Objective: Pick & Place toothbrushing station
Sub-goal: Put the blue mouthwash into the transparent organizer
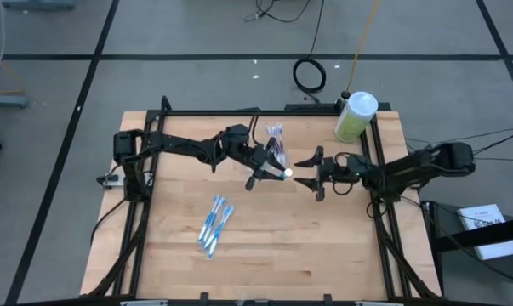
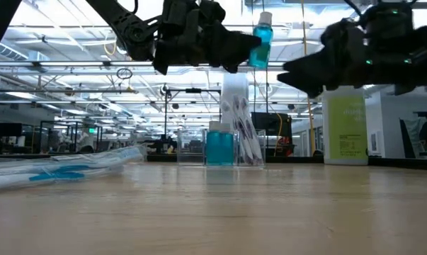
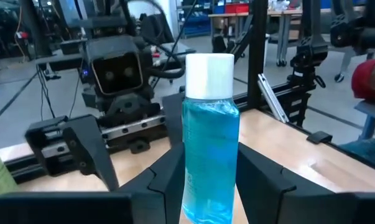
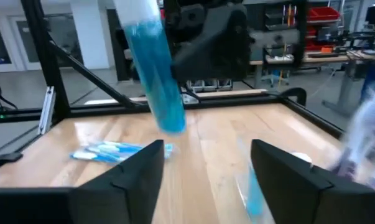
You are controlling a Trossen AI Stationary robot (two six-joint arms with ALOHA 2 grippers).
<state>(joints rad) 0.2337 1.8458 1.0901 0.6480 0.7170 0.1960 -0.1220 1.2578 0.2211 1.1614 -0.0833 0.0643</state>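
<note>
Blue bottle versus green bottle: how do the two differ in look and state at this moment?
The blue bottle is slim and see-through, with blue liquid inside; the green bottle is wider and opaque pale green. The blue bottle is held up in the air by the left end effector, whereas the green bottle stands free at a corner of the table. Both have white caps.

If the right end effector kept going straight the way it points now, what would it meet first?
Most likely the blue bottle held up by the left end effector. The right end effector is open and points straight at it across a short gap. Depth is unclear, so this is a judgement.
</note>
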